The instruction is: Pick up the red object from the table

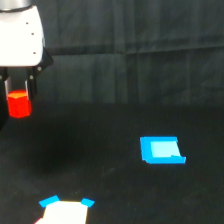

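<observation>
The red object [19,104] is a small bright red-orange block held between the dark fingers of my gripper [19,95] at the exterior view's upper left. It hangs well above the black table [100,165], clear of the surface. The gripper is shut on the block, whose lower half sticks out below the fingertips. The white arm body [20,35] rises above the gripper to the frame's top edge.
A flat blue rectangle [161,150] lies on the table at the exterior view's right of centre. A white piece with blue corners [65,211] sits at the bottom edge, left of centre. A dark backdrop hangs behind the table.
</observation>
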Controlling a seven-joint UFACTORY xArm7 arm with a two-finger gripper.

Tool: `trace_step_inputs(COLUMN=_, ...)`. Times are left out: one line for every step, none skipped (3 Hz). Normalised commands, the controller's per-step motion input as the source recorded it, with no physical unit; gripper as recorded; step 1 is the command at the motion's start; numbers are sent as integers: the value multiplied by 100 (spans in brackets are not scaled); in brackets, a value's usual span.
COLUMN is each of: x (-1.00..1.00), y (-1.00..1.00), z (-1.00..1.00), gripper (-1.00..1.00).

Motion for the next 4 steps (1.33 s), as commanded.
trace_step_inputs(x=-19, y=-23, z=17, gripper=-100)
trace_step_inputs(x=-24, y=-31, z=-14, gripper=-100)
trace_step_inputs(x=-84, y=-46, z=38, gripper=-100)
trace_step_inputs(x=-56, y=-29, z=23, gripper=-100)
